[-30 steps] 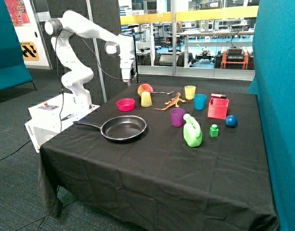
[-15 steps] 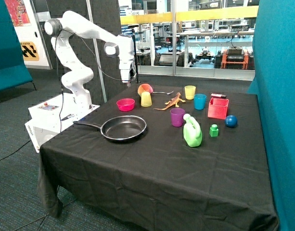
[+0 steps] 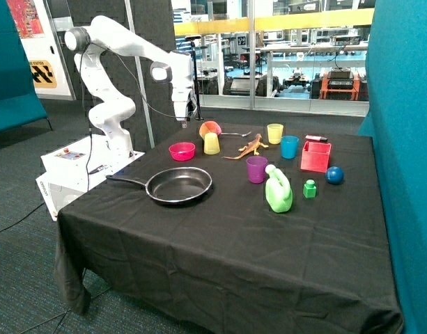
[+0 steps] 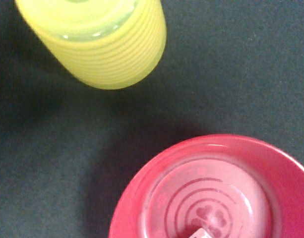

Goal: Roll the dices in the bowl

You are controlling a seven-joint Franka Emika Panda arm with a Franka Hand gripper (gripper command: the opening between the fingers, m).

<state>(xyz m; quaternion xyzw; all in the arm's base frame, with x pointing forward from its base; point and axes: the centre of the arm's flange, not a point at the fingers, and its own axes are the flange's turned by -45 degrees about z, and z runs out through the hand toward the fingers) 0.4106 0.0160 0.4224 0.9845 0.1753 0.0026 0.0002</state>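
Observation:
The magenta-pink bowl (image 3: 182, 151) stands on the black cloth near the table's far corner by the robot base, between the frying pan and the upturned yellow cup. My gripper (image 3: 182, 120) hangs in the air above the bowl, a cup's height or more over it. In the wrist view the bowl (image 4: 137, 198) lies below with one small white die (image 4: 200, 234) resting inside it, cut off by the picture's edge. A second die does not show. The dice are too small to make out in the outside view.
An upturned yellow cup (image 3: 212, 143) stands right beside the bowl and also shows in the wrist view (image 4: 97, 39). Behind it are a tipped orange cup (image 3: 210, 128) and a spoon. A black frying pan (image 3: 178, 185), purple cup (image 3: 256, 169), toy lizard (image 3: 251, 147) and green bottle (image 3: 278, 189) stand nearby.
My gripper has shifted slightly sideways, away from the yellow cup and toward the spot over the bowl. Nothing on the table has moved.

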